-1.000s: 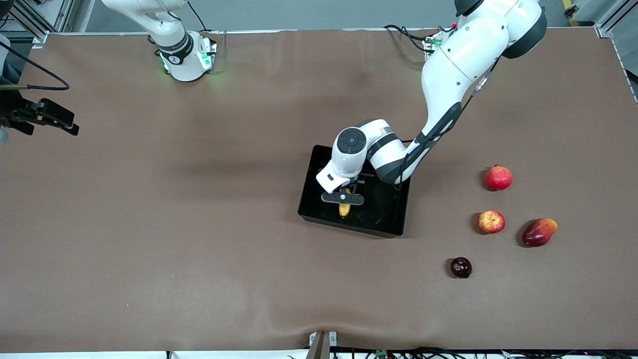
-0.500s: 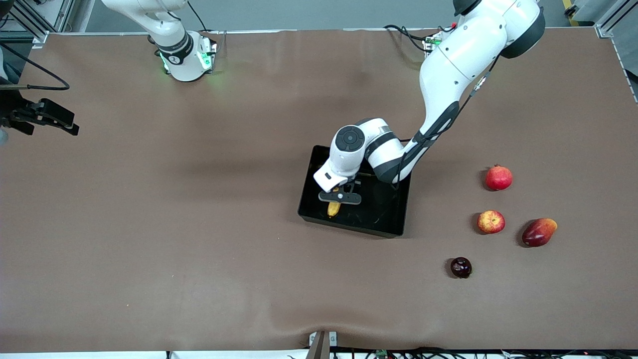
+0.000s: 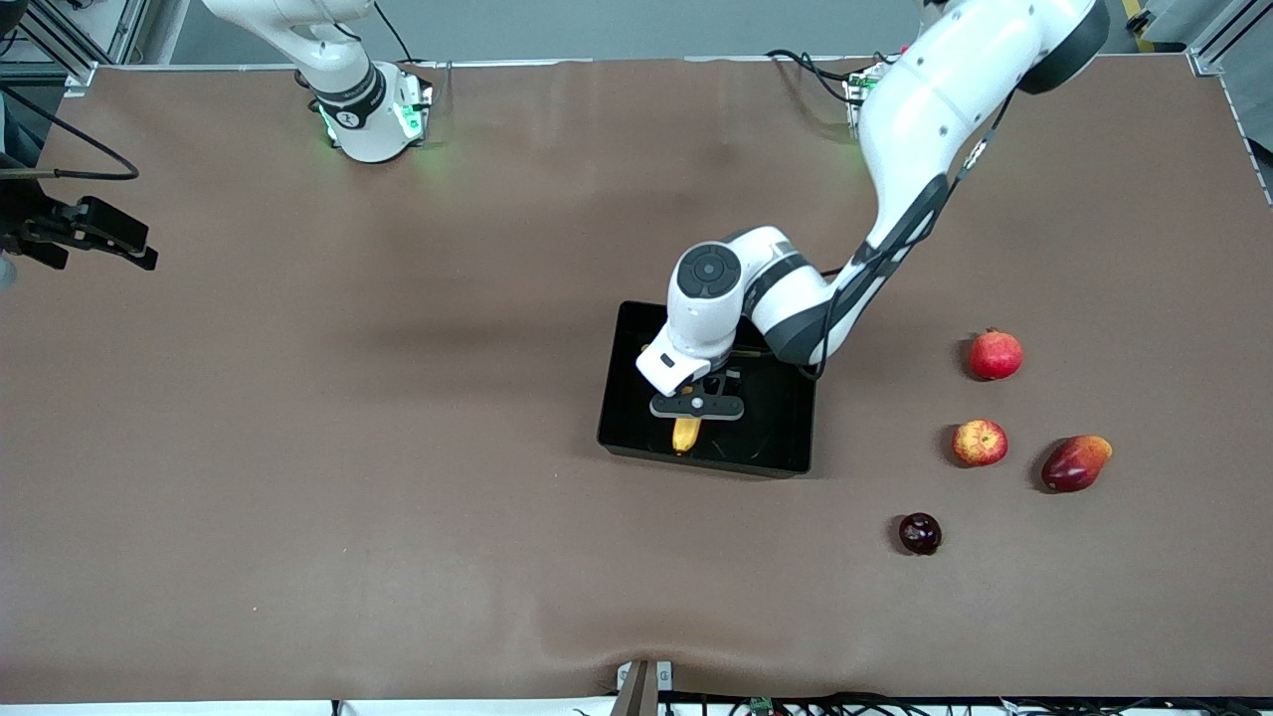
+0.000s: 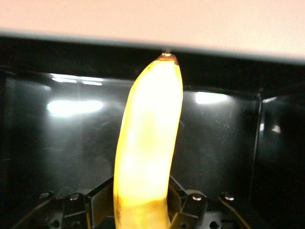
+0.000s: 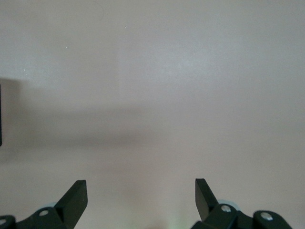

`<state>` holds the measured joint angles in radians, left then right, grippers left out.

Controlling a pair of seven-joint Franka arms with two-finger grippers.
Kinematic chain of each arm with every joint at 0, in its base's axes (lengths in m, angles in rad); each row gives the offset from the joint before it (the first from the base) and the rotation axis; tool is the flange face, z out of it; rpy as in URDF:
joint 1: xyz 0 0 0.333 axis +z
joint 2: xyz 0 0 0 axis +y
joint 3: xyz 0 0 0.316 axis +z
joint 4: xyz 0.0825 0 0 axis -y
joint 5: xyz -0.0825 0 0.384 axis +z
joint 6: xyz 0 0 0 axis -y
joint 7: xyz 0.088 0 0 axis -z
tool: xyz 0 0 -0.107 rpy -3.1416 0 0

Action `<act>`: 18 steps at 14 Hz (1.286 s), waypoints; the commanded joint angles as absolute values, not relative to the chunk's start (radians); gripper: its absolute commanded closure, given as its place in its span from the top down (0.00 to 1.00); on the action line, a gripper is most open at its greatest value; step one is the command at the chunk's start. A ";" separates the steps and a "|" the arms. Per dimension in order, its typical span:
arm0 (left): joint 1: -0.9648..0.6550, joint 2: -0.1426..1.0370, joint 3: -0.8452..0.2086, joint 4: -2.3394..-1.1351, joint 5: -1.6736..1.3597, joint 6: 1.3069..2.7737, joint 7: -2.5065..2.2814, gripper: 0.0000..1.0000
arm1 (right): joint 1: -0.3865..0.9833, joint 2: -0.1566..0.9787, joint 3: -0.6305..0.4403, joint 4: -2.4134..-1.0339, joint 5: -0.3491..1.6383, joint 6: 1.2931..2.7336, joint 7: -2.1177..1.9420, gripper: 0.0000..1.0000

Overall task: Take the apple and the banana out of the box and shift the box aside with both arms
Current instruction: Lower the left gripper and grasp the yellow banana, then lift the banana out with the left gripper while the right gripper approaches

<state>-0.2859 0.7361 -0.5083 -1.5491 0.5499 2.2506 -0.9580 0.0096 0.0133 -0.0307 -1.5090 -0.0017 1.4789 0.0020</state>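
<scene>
The black tray (image 3: 771, 428) lies mid-table. My left gripper (image 3: 696, 410) is rising above its floor, shut on the yellow banana (image 3: 685, 435), whose free end points toward the tray's wall nearest the front camera. In the left wrist view the banana (image 4: 147, 133) runs out from between the fingers (image 4: 102, 202) toward the tray wall (image 4: 71, 55). The red apple with yellow patches (image 3: 980, 442) sits on the table toward the left arm's end, apart from the tray. My right gripper (image 3: 134, 249) waits open and empty over bare table at the right arm's end, as its wrist view shows (image 5: 141, 195).
Near the apple lie a red pomegranate (image 3: 996, 354) farther from the front camera, a red-and-yellow elongated fruit (image 3: 1075, 462) beside it, and a dark plum (image 3: 920, 533) nearer the camera. Brown cloth covers the table.
My left gripper closed on the banana and has begun to lift it. The tray has shifted slightly and squared up.
</scene>
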 commanded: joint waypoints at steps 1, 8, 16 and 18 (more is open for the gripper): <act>-0.279 0.646 -0.509 -1.543 0.499 2.180 -0.959 0.00 | -0.002 0.014 -0.023 -1.497 0.006 1.470 0.006 1.00; -0.102 0.476 -0.512 -1.554 0.283 2.051 -0.519 0.00 | 0.008 0.017 -0.021 -1.497 0.008 1.474 0.008 1.00; 0.168 0.368 -0.517 -1.684 0.247 2.029 0.006 0.00 | 0.142 0.144 -0.018 -1.496 0.048 1.523 0.011 1.00; 0.216 0.380 -0.515 -1.683 0.255 2.037 0.070 0.00 | 0.181 0.185 -0.018 -1.496 0.049 1.580 0.011 1.00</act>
